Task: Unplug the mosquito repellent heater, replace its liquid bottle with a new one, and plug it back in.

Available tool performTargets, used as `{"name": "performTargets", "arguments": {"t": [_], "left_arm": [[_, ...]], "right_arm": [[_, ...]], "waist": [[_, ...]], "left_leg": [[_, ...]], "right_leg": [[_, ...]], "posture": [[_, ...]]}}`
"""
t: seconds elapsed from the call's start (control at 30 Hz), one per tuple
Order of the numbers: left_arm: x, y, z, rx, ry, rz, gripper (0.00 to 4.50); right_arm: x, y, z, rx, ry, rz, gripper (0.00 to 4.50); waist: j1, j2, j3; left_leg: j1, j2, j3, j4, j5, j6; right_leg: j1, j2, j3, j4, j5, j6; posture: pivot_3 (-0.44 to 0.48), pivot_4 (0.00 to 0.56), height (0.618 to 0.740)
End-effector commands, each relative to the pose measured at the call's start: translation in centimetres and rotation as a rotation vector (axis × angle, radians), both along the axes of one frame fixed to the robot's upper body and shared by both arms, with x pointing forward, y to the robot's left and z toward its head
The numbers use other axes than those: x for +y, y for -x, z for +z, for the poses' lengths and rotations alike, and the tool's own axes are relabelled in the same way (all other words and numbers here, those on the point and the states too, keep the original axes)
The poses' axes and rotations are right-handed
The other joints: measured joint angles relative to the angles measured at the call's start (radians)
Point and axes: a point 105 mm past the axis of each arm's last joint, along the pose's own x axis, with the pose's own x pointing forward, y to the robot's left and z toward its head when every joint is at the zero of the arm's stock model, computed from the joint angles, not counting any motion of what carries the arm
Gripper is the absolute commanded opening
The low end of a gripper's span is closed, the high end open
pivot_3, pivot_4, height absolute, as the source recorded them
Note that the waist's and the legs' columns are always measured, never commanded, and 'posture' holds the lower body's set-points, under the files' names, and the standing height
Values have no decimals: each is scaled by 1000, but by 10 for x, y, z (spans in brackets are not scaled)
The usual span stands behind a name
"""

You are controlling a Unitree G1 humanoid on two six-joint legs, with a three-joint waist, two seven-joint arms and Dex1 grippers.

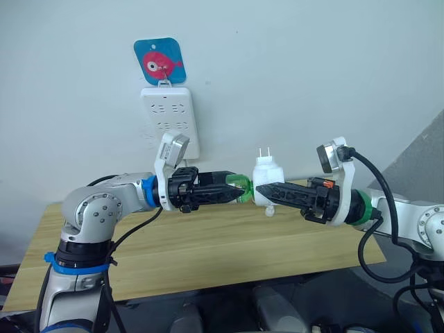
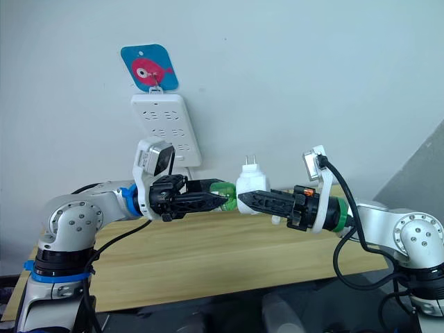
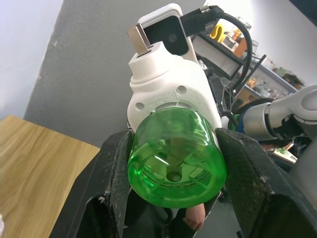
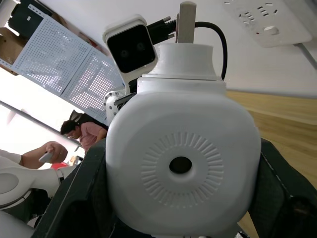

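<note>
The white mosquito repellent heater hangs in mid-air above the table, prongs pointing up, with my right gripper shut on its body. Its round face with the dark hole fills the right wrist view. A translucent green liquid bottle sticks out of the heater's left side, and my left gripper is shut on it. In the left wrist view the green bottle sits between my black fingers with the heater right behind it.
A long white power strip hangs on the wall under a blue tag with a pink fish, above and left of the grippers. The wooden table lies below both arms. A person shows far off in the right wrist view.
</note>
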Motion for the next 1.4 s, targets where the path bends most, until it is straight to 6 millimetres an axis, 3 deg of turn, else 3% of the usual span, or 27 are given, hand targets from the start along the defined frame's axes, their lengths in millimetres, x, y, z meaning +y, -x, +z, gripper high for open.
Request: {"name": "performTargets", "arguments": {"t": [0.03,0.3,0.43,0.47,1.0,1.37,1.4], "left_arm": [[-10,7,7,-52,16,-46,2319],[-12,9,2,-59,-1,-62,2319],[-12,7,1,-61,5,-51,2319],[-12,6,1,-62,6,-48,2319],[-10,-11,3,-30,76,44,2319],[-6,-27,6,-5,119,117,2319],[-6,-27,6,-1,119,114,2319]], "right_arm": [[15,17,6,-34,8,103,2999],[14,18,5,-36,26,123,2999],[10,17,6,-36,34,123,4361],[9,17,6,-36,35,123,4500],[5,22,9,-73,87,138,4500],[2,41,-19,-237,318,203,4500],[-1,41,-21,-251,335,193,4139]], "waist": [[0,0,0],[0,0,0],[0,1,-2],[0,0,-2],[0,0,-5],[0,0,-7],[1,0,-7]], "left_leg": [[0,0,0,0,0,0],[0,0,0,0,0,0],[0,0,0,0,0,0],[0,0,0,0,0,0],[0,0,0,0,0,0],[0,-1,0,0,0,0],[0,-1,0,0,0,0]], "right_leg": [[0,0,0,0,0,0],[0,0,0,0,0,0],[0,0,0,0,0,0],[0,0,0,0,0,0],[0,0,0,0,0,0],[0,0,0,0,0,0],[0,0,0,0,0,0]], "posture": [[-190,78,729],[-190,78,729],[-195,77,729],[-195,77,729],[-203,78,729],[-210,77,729],[-211,77,729]]}}
